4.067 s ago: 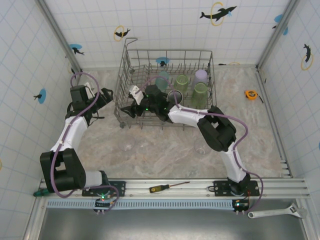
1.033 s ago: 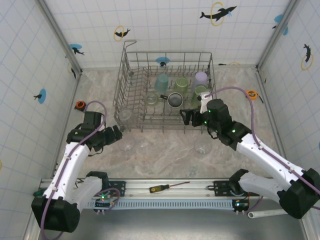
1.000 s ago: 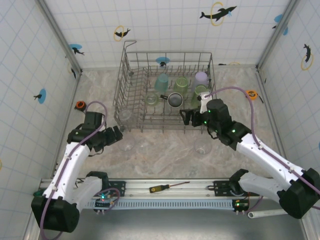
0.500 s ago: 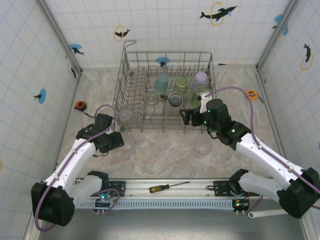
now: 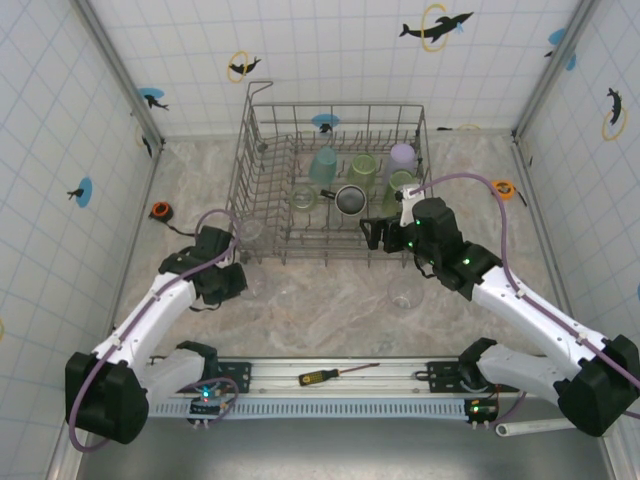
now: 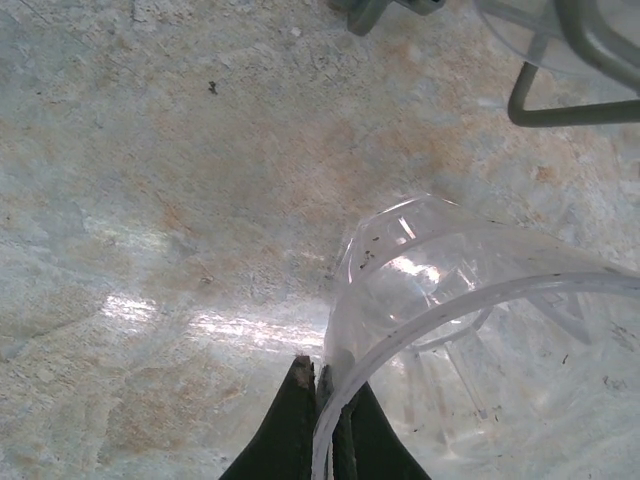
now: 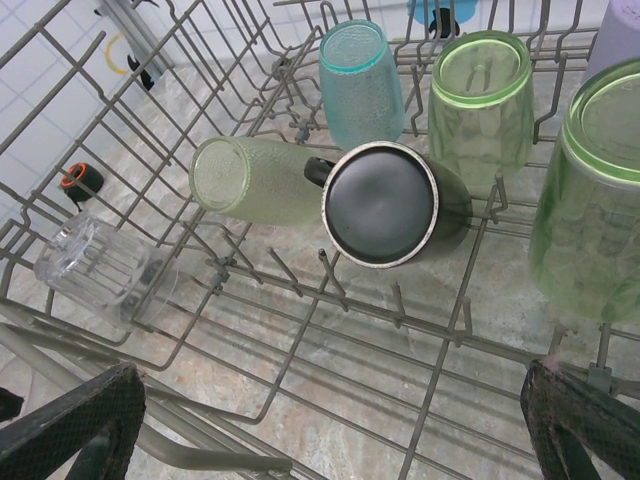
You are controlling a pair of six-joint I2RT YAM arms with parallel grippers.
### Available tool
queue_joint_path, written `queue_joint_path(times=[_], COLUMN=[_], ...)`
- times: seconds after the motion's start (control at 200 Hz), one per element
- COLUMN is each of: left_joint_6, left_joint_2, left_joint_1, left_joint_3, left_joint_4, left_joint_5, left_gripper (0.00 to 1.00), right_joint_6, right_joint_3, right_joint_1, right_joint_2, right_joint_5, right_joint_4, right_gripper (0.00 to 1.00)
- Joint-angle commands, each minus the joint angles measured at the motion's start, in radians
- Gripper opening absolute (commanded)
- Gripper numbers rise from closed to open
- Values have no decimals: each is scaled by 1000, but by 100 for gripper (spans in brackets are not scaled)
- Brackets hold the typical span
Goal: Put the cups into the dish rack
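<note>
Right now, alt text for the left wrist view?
The left gripper is shut on the rim of a clear glass, one finger inside the wall and one outside, at the bottom edge. The glass sits on a stone-look table, mouth toward the camera; a grey wire of the dish rack crosses the top right corner.

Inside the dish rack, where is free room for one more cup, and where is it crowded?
Free: the front row of the dish rack, between the black mug and the near wall; also the left rear corner, beside the teal cup. Crowded: the right rear, where the green cups and the mug stand close together.
</note>
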Motion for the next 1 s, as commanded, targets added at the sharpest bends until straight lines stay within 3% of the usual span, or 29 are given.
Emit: queue_joint_path(times=[0.0, 0.32, 0.666, 0.996], left_joint_6=[14, 24, 15, 42], left_joint_2=[-23, -29, 31, 239], left_joint_1=[-5, -5, -5, -4], left_joint_3=[77, 268, 504, 697], left_joint_4=[-13, -15, -31, 61], left_joint_5=[90, 353, 469, 493], left_gripper=[0, 0, 0, 0], right_joint_6=[-7, -29, -62, -43], right_joint_3=[2, 82, 221, 386], right_joint_1=[-3, -5, -31, -195], right_joint_2=[-19, -3, 58, 220], right_joint_5=[17, 14, -69, -434], right_joint_4=[-5, -45, -71, -4], right_gripper=[100, 100, 100, 100])
